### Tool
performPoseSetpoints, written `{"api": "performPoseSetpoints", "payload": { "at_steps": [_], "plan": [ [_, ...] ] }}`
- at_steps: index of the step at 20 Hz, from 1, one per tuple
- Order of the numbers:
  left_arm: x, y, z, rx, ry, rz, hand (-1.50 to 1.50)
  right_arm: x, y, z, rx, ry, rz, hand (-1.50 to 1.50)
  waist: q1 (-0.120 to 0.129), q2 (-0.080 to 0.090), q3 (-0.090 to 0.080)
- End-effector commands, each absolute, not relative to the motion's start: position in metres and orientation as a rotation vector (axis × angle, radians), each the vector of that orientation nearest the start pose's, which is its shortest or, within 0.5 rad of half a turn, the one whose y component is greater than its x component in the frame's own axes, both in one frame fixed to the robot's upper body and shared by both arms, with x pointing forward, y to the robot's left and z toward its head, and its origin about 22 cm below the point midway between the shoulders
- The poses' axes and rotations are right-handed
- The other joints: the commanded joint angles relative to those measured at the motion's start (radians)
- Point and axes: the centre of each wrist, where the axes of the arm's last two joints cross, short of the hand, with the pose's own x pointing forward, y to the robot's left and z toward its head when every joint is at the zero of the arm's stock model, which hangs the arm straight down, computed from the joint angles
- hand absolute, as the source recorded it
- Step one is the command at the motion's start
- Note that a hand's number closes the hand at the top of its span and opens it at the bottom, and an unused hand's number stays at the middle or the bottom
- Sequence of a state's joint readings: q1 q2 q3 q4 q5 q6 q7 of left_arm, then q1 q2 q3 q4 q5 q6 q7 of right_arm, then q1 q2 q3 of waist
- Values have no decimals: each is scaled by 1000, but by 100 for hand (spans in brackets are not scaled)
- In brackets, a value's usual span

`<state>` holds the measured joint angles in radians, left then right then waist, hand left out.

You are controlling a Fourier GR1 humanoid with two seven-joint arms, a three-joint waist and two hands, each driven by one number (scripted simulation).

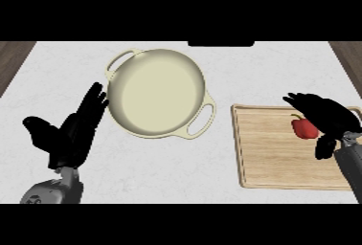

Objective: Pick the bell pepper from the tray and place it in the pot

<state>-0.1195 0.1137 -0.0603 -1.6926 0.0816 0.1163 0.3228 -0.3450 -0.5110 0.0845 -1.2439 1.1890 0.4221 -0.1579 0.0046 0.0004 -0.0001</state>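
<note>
Two hands show at the near edge. The left hand [71,131] rests open beside the pot, fingers straight and pointing up toward its rim, thumb spread out to the side. The right hand [326,119] sits over the tray's [265,162] far right part, fingers stretched out above and beside the bell pepper [304,128], whose red body and small green stem peek out on the hand's left side. The fingers have not yet closed on it; they look open and nearly straight, with the pepper seemingly on the wood. Apart from the pepper, the tray, a pale wooden board with a raised lip, carries nothing visible. Farther off and to the left stands the cream pot [155,93], wide and shallow with a loop handle at each end, holding nothing. The risks, as I judge them: a round, smooth pepper may roll out of a partial grasp during the lift, and the carry leftward must clear both the tray's lip and the pot's near handle, or the pepper could be knocked free short of the bowl.
</note>
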Motion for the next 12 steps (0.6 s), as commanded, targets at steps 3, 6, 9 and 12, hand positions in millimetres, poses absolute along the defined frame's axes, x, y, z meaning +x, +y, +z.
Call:
{"api": "performPoseSetpoints", "payload": {
  "at_steps": [3,6,9,12],
  "plan": [
    [268,234,68,9,-1461,-22,0,326,-326,46,-714,-1077,1639,150,2,1,1],
    [265,223,70,11,-1461,0,0,312,-322,27,-752,-1135,1638,150,-3,0,0],
    [269,241,52,34,-1480,-39,0,332,-330,59,-786,-1139,1649,150,-2,0,0],
    [269,247,75,18,-1473,-26,0,327,-316,54,-769,-1170,1651,150,-3,-1,0]
  ]
}}
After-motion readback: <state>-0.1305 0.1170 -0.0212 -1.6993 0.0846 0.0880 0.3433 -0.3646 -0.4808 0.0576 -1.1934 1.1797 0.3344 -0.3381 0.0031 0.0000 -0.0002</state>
